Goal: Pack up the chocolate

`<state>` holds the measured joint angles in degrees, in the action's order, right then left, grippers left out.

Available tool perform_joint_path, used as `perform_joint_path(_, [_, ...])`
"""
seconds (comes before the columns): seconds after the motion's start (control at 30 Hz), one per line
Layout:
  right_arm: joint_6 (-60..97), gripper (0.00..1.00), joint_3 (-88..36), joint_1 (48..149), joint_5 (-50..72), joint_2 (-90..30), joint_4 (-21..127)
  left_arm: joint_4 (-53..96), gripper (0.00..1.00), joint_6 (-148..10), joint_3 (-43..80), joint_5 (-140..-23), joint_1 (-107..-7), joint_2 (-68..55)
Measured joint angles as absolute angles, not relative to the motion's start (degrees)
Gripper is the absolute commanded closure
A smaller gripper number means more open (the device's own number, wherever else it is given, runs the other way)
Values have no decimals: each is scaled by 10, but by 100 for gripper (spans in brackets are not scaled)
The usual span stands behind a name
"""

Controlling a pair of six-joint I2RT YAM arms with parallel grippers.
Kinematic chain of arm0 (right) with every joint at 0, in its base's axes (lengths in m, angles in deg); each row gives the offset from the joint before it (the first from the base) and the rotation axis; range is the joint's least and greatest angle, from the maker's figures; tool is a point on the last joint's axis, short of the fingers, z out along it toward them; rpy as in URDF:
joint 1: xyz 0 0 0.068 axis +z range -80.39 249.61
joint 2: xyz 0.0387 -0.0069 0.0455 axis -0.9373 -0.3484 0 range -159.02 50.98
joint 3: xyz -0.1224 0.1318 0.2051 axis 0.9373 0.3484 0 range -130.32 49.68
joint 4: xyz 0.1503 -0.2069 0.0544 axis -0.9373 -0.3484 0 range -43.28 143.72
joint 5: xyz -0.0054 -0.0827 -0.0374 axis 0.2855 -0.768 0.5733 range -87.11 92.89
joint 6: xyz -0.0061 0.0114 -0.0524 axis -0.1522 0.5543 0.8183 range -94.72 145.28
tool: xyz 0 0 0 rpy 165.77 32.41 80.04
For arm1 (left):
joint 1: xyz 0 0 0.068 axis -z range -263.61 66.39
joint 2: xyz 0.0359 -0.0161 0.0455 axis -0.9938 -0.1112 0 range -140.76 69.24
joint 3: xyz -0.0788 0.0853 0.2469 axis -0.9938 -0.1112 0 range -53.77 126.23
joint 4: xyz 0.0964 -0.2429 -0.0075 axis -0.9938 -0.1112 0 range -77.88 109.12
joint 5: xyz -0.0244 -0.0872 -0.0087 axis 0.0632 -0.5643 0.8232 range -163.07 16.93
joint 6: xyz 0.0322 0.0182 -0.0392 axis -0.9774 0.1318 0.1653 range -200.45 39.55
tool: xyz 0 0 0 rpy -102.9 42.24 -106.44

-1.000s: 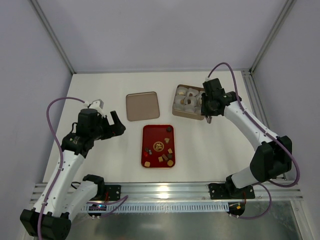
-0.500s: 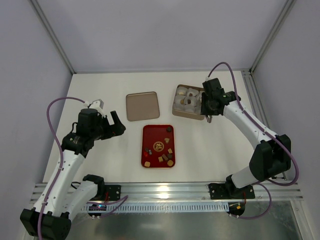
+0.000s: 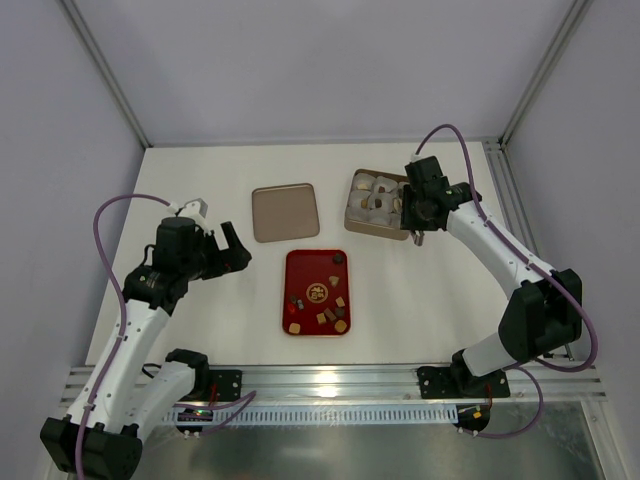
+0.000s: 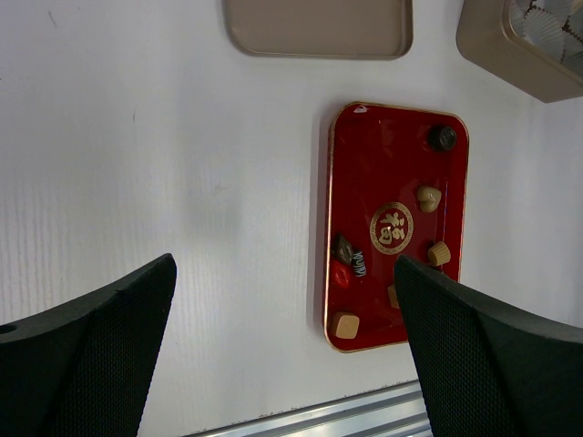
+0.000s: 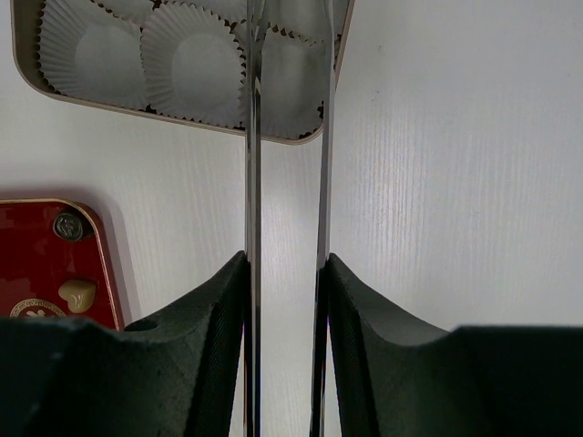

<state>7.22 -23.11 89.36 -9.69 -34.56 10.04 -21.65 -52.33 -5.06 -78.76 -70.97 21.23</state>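
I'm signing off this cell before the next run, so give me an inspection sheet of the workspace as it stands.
Surface: white table; no spills seen.
Job's things: small brown and tan chocolate pieces on red rectangular tray; gold tin box holding white crinkled paper cups; tan flat lid beside it.
Clutter: nothing seen.
Grippers: left gripper open, hovering left of tray; right gripper with thin blades slightly apart over tin's edge, nothing seen between.
Cables: purple cables loop from both arms.
Surroundings: pale walls; metal rail at near edge.
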Motion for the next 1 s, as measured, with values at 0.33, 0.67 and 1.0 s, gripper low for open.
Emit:
perform_joint_path(0.33, [72, 60, -229, 899, -72, -327, 100, -217, 0, -523, -51, -788, -710, 212])
perform_joint_path(0.67, [58, 61, -201, 1046, -53, -245, 94, -217, 0, -523, -51, -787, -710, 209])
perform_joint_path(1.0, [-4, 61, -184, 1272, -39, -247, 78, -217, 0, -523, -51, -787, -710, 209])
